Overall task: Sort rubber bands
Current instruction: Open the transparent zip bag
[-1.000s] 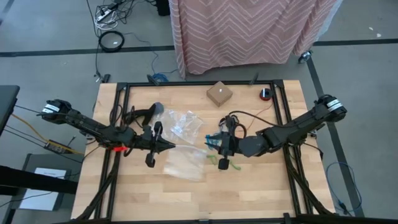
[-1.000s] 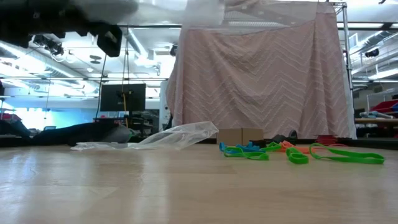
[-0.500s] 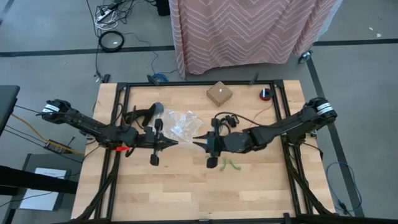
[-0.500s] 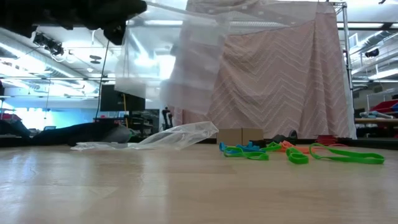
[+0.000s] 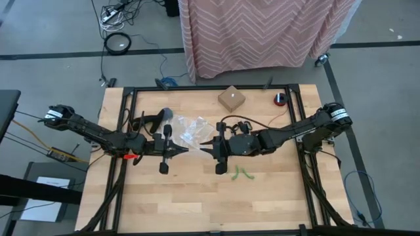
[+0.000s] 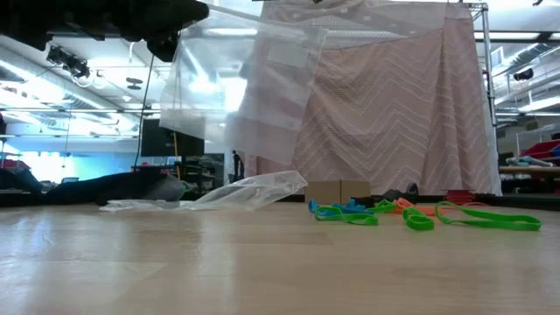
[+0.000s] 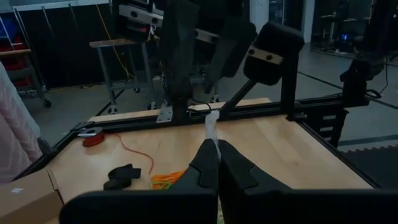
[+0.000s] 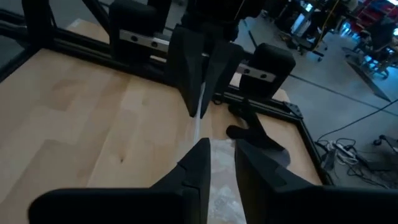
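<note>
High view shows the wooden table (image 5: 197,196) with both dark arms reaching toward its centre, the left arm (image 5: 92,134) from nine o'clock and the right arm (image 5: 302,131) from three o'clock. Between them hangs a clear zip bag (image 6: 236,87), lifted off the table and held by the left gripper alone. The left gripper (image 5: 180,149) has its jaws pressed together on one edge of that bag; the right gripper (image 5: 207,149), tip to tip with it, stands with its jaws slightly parted and empty. A second clear bag (image 5: 190,129) lies crumpled on the table toward twelve o'clock of the grippers. A small cardboard box (image 5: 231,98) sits near the table's twelve o'clock edge. The rubber bands (image 6: 411,214) lie loose on the table in a mixed green, blue and orange heap; one green band (image 5: 241,173) rests at about five o'clock of the right gripper.
</note>
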